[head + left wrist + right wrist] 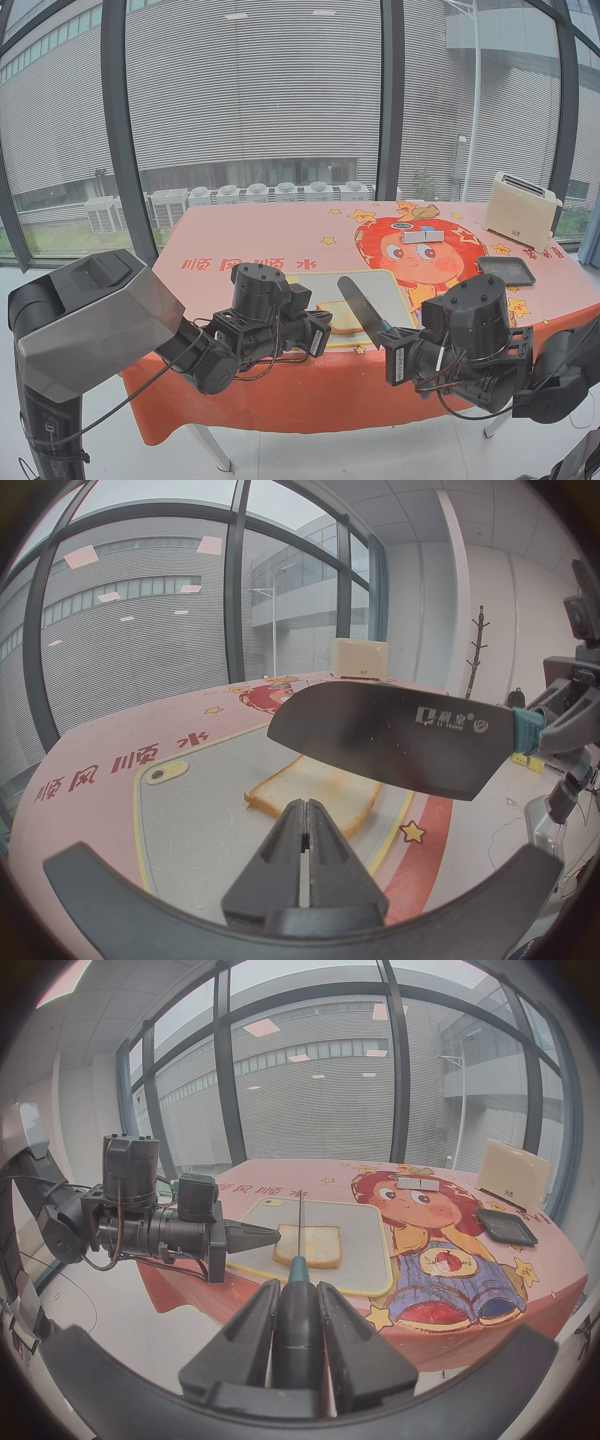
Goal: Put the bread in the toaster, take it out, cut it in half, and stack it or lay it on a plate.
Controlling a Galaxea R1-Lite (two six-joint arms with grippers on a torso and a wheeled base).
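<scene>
A slice of toasted bread lies flat on the grey cutting board near the table's front edge. My right gripper is shut on the handle of a dark cleaver knife, whose blade hangs above the slice, apart from it. My left gripper is shut and empty, its tips just left of the bread at board height. The cream toaster stands at the far right. A dark square plate lies in front of it.
A small white and blue block sits on the cartoon tablecloth behind the board. The table's front edge runs just under both grippers. Windows stand behind the table.
</scene>
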